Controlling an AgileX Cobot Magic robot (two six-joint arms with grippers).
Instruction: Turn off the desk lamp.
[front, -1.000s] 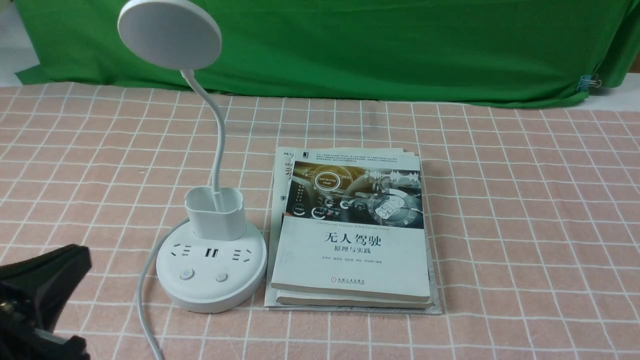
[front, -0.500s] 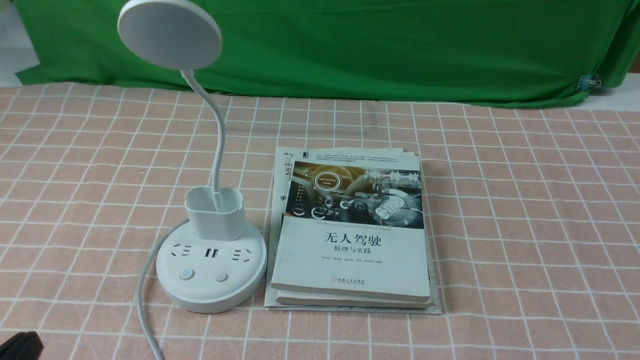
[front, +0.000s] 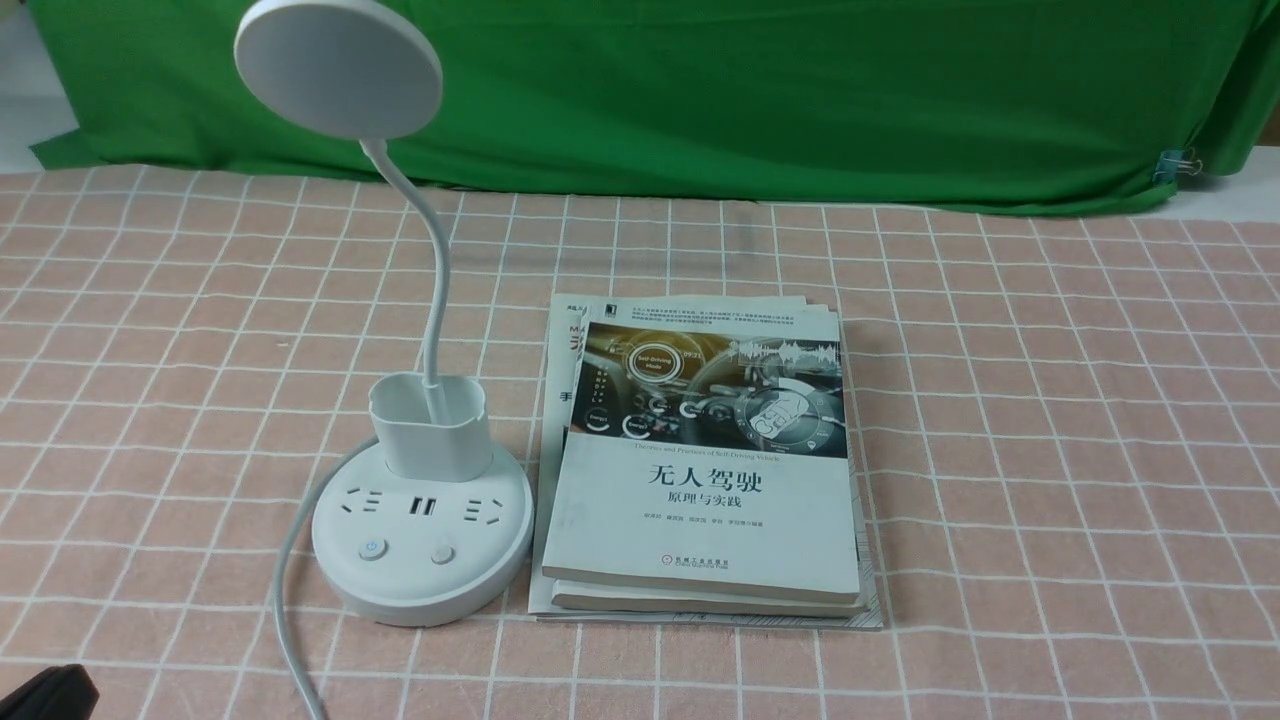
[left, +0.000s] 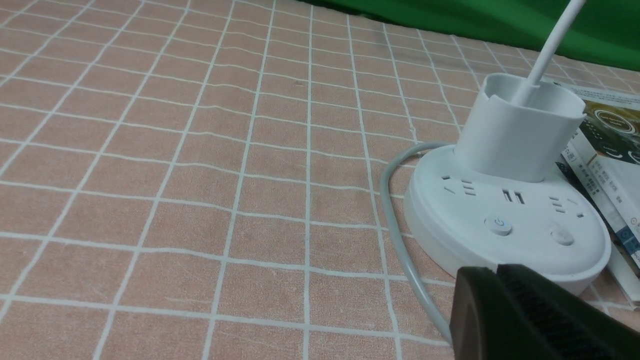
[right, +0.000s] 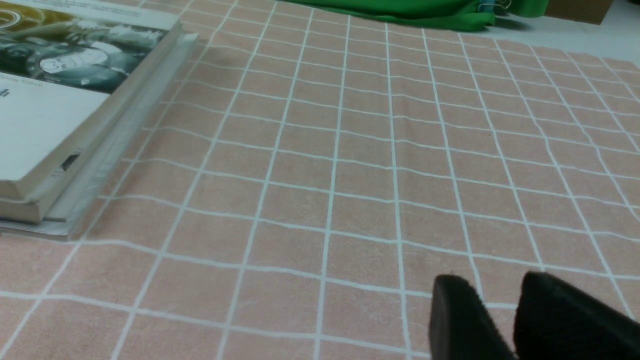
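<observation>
The white desk lamp stands left of the table's middle, with its disc head (front: 338, 68) high on a thin neck, a pen-holder cup (front: 432, 425) and a round base (front: 422, 540). The base carries sockets and two buttons (front: 372, 548). The disc's back faces me, and I see no glow. My left gripper (left: 497, 271) is shut and empty. It hangs above the cloth, well to the front left of the base (left: 505, 220), apart from the buttons (left: 498, 226). Only its edge (front: 45, 693) shows in the front view. My right gripper (right: 492, 285) hangs slightly open and empty above bare cloth.
A stack of books (front: 705, 470) lies right beside the lamp base, and it also shows in the right wrist view (right: 60, 100). The lamp's grey cable (front: 290, 600) curls off the base toward the near edge. A pink checked cloth (front: 1050, 450) covers the table, with a green backdrop (front: 800, 100) behind.
My left gripper has drawn back and down toward the near left corner, leaving most of the front view. The lamp and the books have not moved.
</observation>
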